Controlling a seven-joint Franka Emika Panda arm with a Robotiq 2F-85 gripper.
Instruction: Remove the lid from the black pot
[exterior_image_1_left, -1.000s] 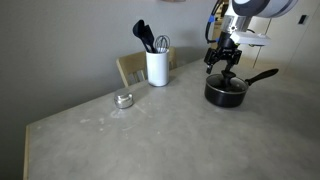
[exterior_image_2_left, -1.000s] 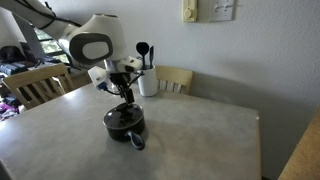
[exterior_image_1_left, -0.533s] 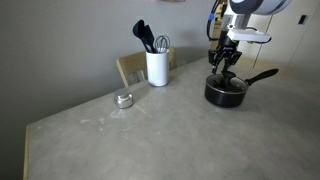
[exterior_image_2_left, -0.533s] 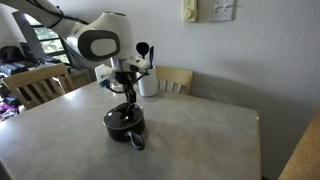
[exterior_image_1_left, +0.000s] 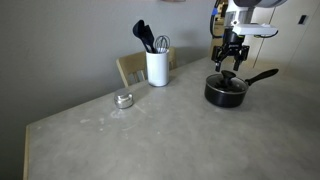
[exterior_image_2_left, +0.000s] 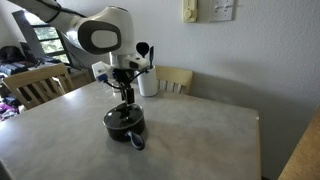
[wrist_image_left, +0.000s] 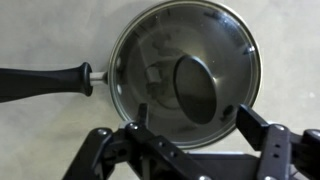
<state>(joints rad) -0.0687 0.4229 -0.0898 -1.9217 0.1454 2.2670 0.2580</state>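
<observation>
While the round see-through glass lid (wrist_image_left: 160, 45) with its metal rim sits squarely closed on the short black pot (exterior_image_1_left: 226, 96), the Robotiq gripper (wrist_image_left: 190, 128) hangs directly over it with its jaws spread wide, holding nothing. In the wrist view the two dark fingers (wrist_image_left: 262, 140) frame the lower edge of the lid, and the dark centre knob (wrist_image_left: 200, 88) lies between them and a little ahead. In both exterior views the gripper (exterior_image_1_left: 231, 66) points straight down above the lid (exterior_image_1_left: 226, 82) with a small gap under the fingertips. Whether any pad touches the knob cannot be told from these angles.

The pot's long black stick handle (wrist_image_left: 45, 82) runs off to the left in the wrist view. In an exterior view it reaches toward the camera (exterior_image_2_left: 135, 141) from the pot (exterior_image_2_left: 125, 127).

The pot stands on a grey stone-look table (exterior_image_1_left: 130, 140). Well apart from it are a white cylindrical utensil holder (exterior_image_1_left: 157, 68) filled with dark tools and, nearer the table's edge, a small round silver tin (exterior_image_1_left: 124, 99). A pale wooden chair (exterior_image_1_left: 129, 67) stands just behind the holder.
</observation>
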